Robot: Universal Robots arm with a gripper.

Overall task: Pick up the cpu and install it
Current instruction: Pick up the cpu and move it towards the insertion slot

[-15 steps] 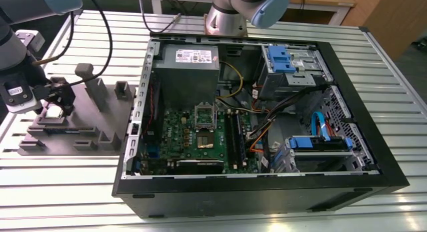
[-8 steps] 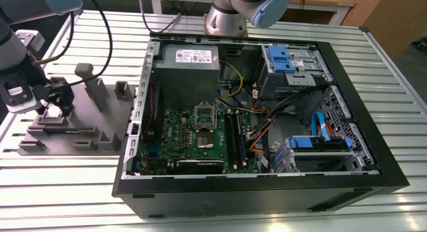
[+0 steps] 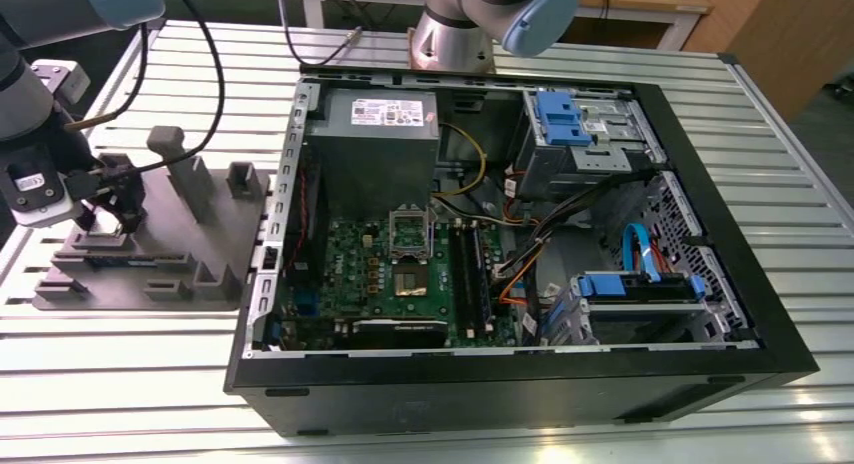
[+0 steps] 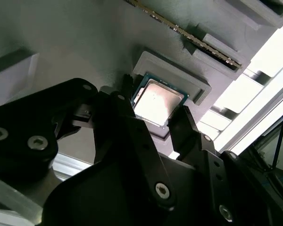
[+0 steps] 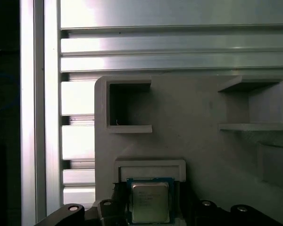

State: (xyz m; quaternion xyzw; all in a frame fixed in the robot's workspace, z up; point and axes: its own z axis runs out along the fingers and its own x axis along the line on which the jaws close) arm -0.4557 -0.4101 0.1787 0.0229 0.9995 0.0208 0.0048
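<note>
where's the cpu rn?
In both wrist views the cpu sits on the grey tray, right at the gripper; the tray lies at the exterior view's left, beside the computer case.

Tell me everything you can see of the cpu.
The cpu is a small, flat, square chip. Its silvery metal lid looks glossy and carries faint print, and it sits on a thin darker rim that looks bluish-green in both wrist views. It lies flat, lid up, in a raised square nest near the edge of the grey holder plate. The gripper is down over it, and whether it touches the chip cannot be told.
</note>
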